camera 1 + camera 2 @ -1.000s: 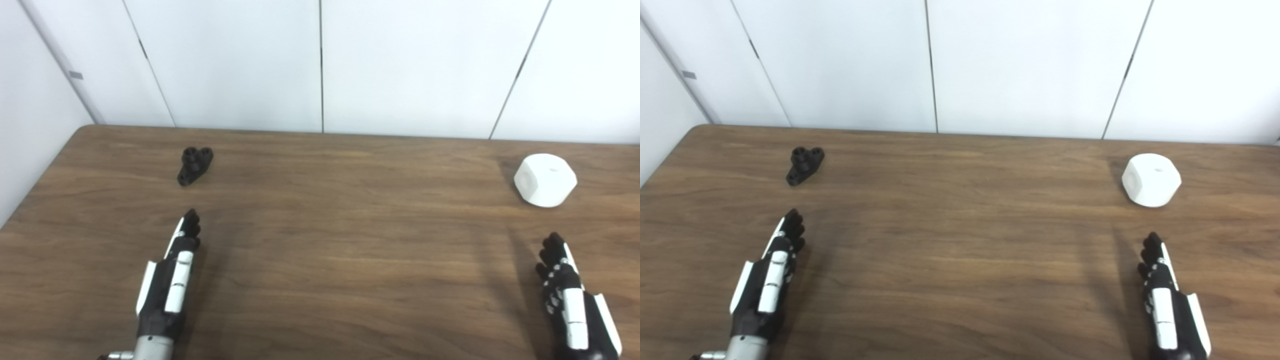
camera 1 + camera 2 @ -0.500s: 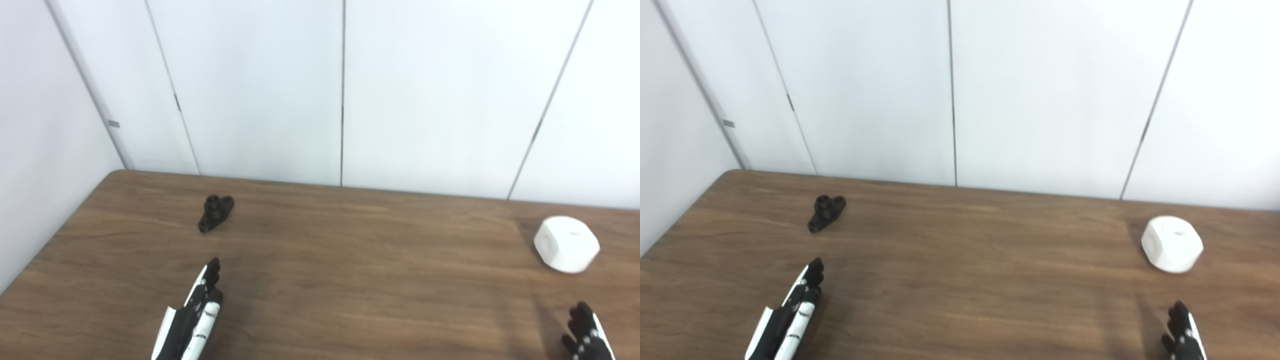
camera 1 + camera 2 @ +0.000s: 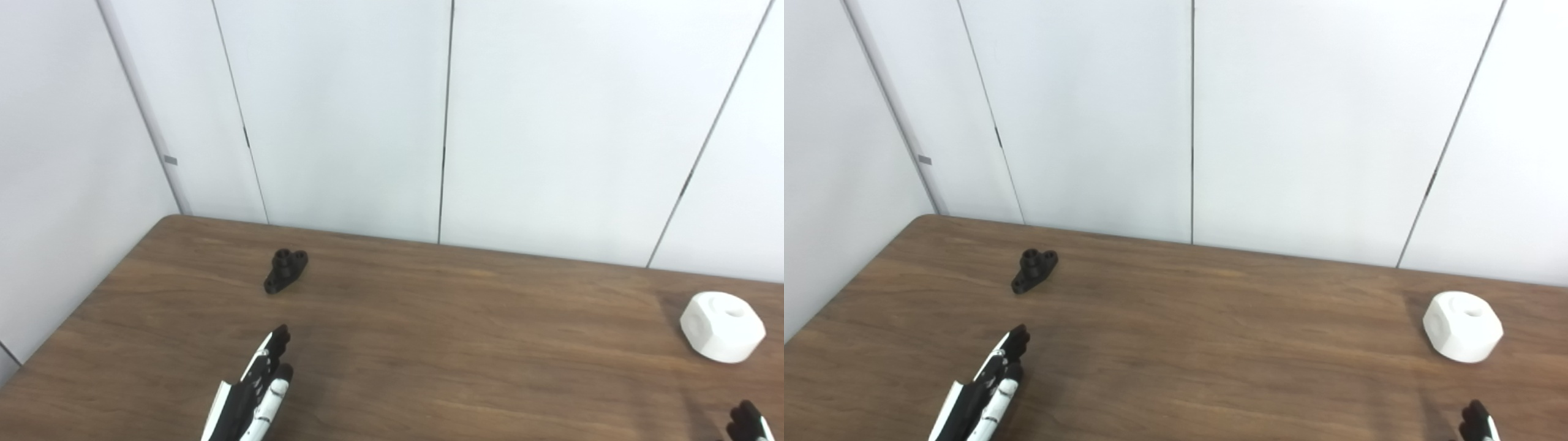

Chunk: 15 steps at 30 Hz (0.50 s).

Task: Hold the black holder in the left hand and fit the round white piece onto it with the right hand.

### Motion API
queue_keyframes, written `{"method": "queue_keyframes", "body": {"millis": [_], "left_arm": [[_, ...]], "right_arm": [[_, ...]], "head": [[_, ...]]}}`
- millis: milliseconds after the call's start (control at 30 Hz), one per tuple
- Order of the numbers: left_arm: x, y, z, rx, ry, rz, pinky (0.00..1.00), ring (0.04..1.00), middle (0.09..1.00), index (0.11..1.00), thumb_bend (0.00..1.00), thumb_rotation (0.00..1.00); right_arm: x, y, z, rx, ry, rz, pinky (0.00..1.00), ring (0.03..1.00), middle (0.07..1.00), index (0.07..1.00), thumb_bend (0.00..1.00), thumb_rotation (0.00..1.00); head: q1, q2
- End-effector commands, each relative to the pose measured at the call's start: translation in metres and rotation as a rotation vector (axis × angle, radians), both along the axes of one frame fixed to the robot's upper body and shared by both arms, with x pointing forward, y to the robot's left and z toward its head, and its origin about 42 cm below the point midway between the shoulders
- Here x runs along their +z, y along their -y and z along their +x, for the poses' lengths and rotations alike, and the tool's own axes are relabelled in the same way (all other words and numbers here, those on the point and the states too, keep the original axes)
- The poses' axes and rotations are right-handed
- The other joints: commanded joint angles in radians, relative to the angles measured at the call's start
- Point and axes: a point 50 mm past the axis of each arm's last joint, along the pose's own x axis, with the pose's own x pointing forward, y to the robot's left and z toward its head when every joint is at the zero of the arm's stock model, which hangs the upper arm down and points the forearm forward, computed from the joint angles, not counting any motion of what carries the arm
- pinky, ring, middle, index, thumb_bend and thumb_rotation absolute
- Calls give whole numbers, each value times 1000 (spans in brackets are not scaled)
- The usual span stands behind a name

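Reaching in from the bottom edge, the left hand (image 3: pixel 251 398) lies low over the table (image 3: pixel 429 343), fingers straight and close together, holding nothing, its tips aimed at the black holder (image 3: pixel 285 270), which rests on the wood a little beyond them near the far left corner; only the dark fingertips of the right hand (image 3: pixel 1476 421) show at the lower right, so its state cannot be told, and the round white piece (image 3: pixel 1462 326) sits beyond them, apart
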Motion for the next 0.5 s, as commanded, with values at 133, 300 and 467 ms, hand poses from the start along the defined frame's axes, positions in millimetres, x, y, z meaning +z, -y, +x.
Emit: {"method": "queue_keyframes", "body": {"millis": [133, 300, 467], "left_arm": [[42, 0, 18, 104, 63, 119, 906, 943, 947, 924, 618, 562], [83, -3, 40, 227, 77, 244, 843, 902, 910, 899, 699, 373], [103, -9, 57, 306, 18, 388, 880, 917, 914, 885, 703, 338]], "right_arm": [[11, 3, 3, -9, 42, -21, 1000, 1000, 996, 1000, 519, 1000], [11, 3, 3, -17, 44, -23, 1000, 1000, 991, 998, 512, 1000], [7, 3, 3, -14, 42, -24, 1000, 1000, 990, 1000, 509, 1000]], "head": [[-8, 6], [-10, 10], [-23, 13]]}}
